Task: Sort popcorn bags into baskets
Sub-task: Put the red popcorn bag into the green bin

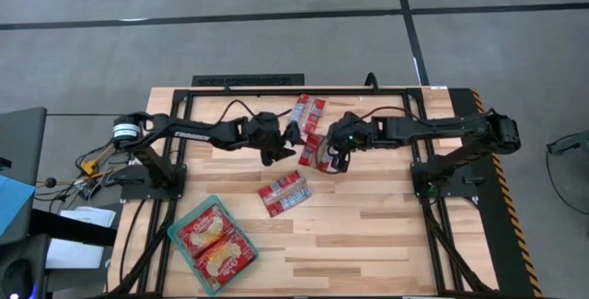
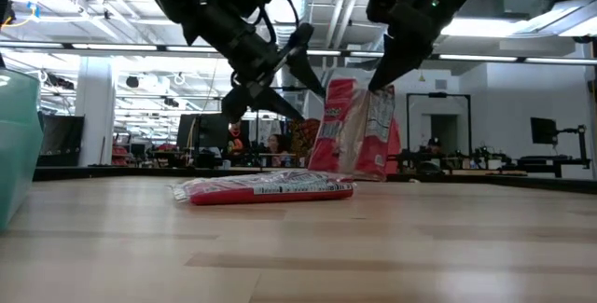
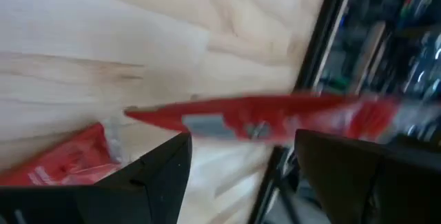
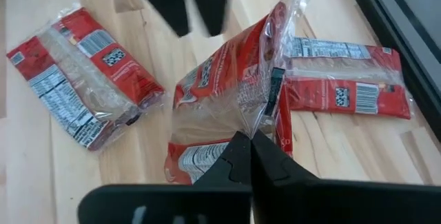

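Observation:
My right gripper (image 4: 251,149) is shut on a narrow red popcorn bag (image 4: 224,89) at the table's middle, a little toward its far side; it also shows in the high view (image 1: 313,152) and the low view (image 2: 359,126). My left gripper (image 1: 287,139) is open just left of that bag and touches nothing (image 2: 284,65). A second narrow bag (image 1: 283,193) lies flat nearer the front. A third (image 1: 308,112) lies flat by the far frame. The teal basket (image 1: 180,220) at front left holds two squarish packets (image 1: 213,244). My right gripper pinches a clear plastic seam (image 4: 258,117) on the bag's upper side between its two fingertips (image 4: 269,158). The fingers come slanting down from the table's right. The bag stands tilted up below the fingers (image 2: 382,75), its lower end (image 4: 189,162) at the table top.
A black frame rail (image 1: 304,83) runs along the table's far side, just behind the third bag. Both arms' bases stand at mid-table, left (image 1: 152,175) and right (image 1: 442,179). Bare wood (image 1: 368,244) lies at the front right.

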